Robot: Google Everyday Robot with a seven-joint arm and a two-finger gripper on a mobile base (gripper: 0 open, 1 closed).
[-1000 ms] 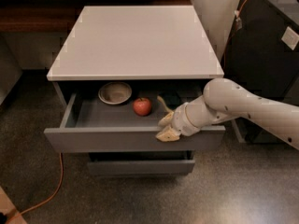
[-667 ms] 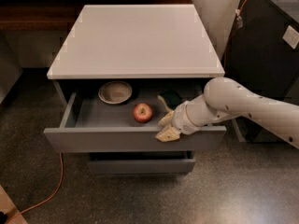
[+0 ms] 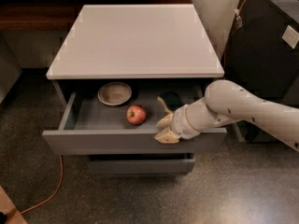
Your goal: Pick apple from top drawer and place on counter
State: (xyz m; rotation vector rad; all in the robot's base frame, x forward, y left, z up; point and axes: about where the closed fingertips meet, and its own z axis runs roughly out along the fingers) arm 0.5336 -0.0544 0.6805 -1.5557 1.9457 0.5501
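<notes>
the gripper [image 3: 164, 129] sits at the front lip of the drawer [image 3: 93, 143], jaws apart, holding nothing, hardly shifted. just behind, the apple [image 3: 136, 114] has rolled forward since a second ago; it lies loose, near the jaws, ungrasped. farther back the bowl [image 3: 114, 93], then the counter [image 3: 135, 36].

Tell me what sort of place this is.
Perhaps a test kitchen: glossy white counter over open grey top drawer holding small red apple and beige bowl; pincer at the drawer's front.
</notes>
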